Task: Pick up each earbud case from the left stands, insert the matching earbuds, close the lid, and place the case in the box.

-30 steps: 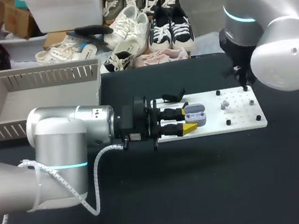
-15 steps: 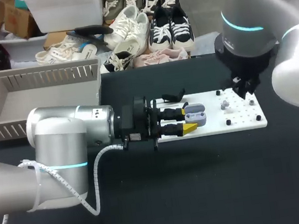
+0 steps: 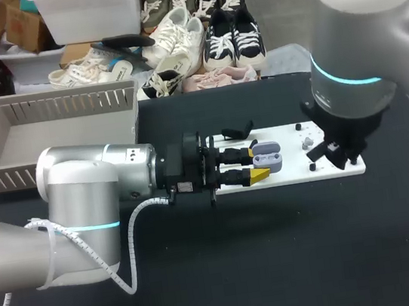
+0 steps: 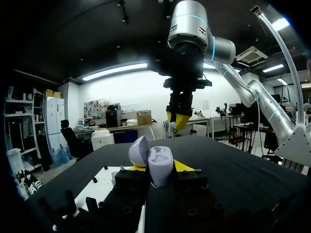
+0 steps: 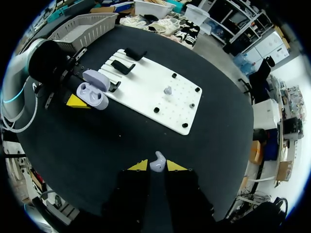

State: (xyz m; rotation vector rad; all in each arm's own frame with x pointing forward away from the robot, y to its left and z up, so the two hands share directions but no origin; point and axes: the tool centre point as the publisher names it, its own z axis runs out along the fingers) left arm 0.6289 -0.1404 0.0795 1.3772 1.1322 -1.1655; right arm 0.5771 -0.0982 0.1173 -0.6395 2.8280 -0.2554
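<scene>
Right gripper (image 5: 156, 166), pinching one earbud (image 5: 157, 161), has risen clear of the white board's (image 3: 286, 135) right end. The open earbud case (image 3: 268, 159) sits clamped in the left gripper (image 3: 258, 164) over the board's left half. Insertion likely follows.

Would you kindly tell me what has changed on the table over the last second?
The right gripper, shut on a small lilac earbud, moved toward the near edge of the white perforated board. The left gripper stayed put, holding the open lilac earbud case.
</scene>
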